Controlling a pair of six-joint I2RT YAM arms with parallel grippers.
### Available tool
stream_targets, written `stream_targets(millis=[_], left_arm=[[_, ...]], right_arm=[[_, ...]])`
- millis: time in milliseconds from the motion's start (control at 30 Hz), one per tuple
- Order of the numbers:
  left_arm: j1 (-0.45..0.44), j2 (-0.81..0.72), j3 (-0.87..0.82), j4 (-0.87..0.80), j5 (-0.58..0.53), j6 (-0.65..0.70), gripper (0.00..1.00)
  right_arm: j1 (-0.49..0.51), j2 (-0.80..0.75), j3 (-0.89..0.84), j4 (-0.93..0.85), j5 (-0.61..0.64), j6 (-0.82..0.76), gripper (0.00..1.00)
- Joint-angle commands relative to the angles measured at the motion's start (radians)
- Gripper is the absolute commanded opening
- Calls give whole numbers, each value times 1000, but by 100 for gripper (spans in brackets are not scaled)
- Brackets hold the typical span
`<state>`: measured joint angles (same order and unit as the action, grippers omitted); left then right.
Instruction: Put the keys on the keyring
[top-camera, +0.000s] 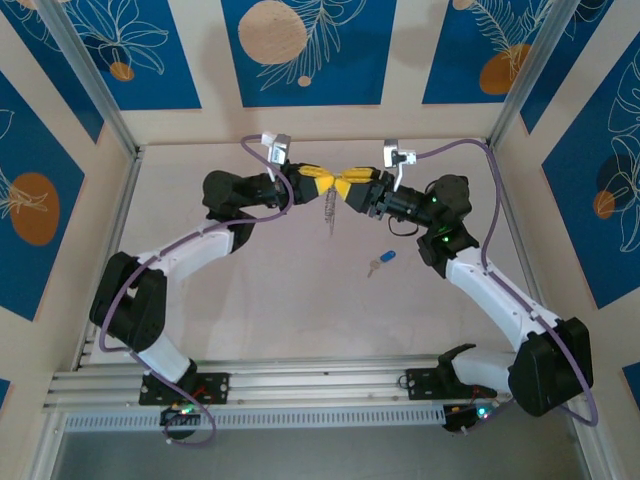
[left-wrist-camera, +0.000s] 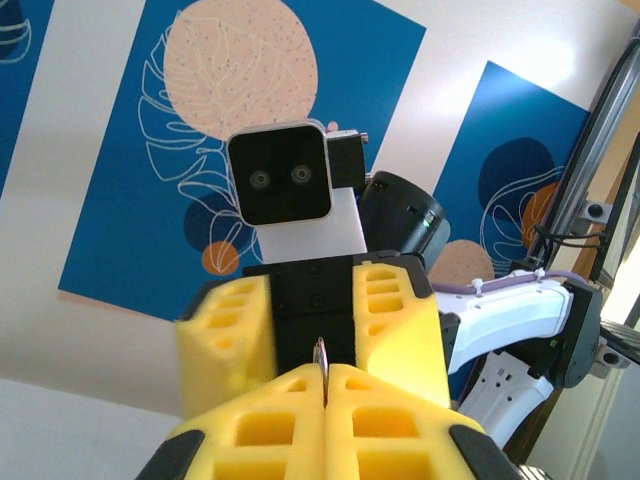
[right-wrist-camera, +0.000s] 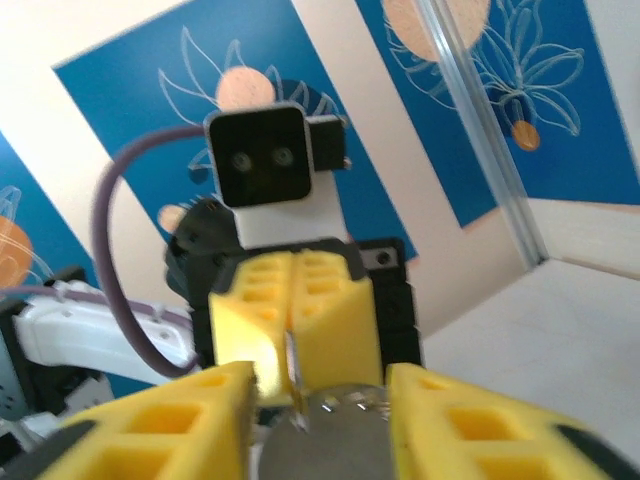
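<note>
My two grippers meet tip to tip above the table, and the keyring is in my left one.

My left gripper (left-wrist-camera: 325, 378) has its yellow fingers pressed together on a thin metal edge of the keyring (top-camera: 329, 210). From above, a bunch of metal keys on the ring hangs down below the two fingertips, clear of the pale table (top-camera: 260, 300). My right gripper (right-wrist-camera: 320, 405) faces the left head-on with its fingers spread apart. The silvery curve of the ring sits in the gap between them, but I cannot tell whether either pad touches it. The blue-headed key (top-camera: 381, 262) lies flat on the table on my right side, well apart from the ring and nearer my right arm.
</note>
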<state>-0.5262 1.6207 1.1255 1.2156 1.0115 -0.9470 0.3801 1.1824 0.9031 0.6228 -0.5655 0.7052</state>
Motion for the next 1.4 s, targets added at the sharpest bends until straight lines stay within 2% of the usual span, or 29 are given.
stream_targets(millis=[0,100,200,267,333,367,633,800,1200,1300,1367], left_arm=[[-7,-31,56,-91,55,104,0],[-6,-67,85,-296,97,264,0],[-4,-116,146,-663,130,538,0],[-6,-147,220,-1003,95,804,0],[-7,-158,282,-1213,52,967,0],[-7,-159,304,-1267,41,1007,0],[-9,-157,342,-1329,36,1054,0],[-12,-151,362,-1364,35,1076,0],[-19,-143,371,-1373,34,1086,0],[-20,-147,369,-1374,34,1088,0],[-19,-150,369,-1373,34,1089,0]], right_arm=[[-54,-92,24,-185,-25,-74,49],[-102,-154,20,-324,-58,-135,53],[-139,-201,23,-424,-83,-182,56],[-154,-222,20,-444,-104,-195,57],[-157,-222,23,-445,-125,-197,57],[-156,-213,25,-434,-137,-193,57],[-123,-133,49,-324,-187,-159,53],[-91,-96,81,-298,-187,-166,53],[-18,-11,135,-254,-183,-173,45],[-2,3,139,-250,-179,-175,41],[4,9,136,-251,-177,-177,35]])
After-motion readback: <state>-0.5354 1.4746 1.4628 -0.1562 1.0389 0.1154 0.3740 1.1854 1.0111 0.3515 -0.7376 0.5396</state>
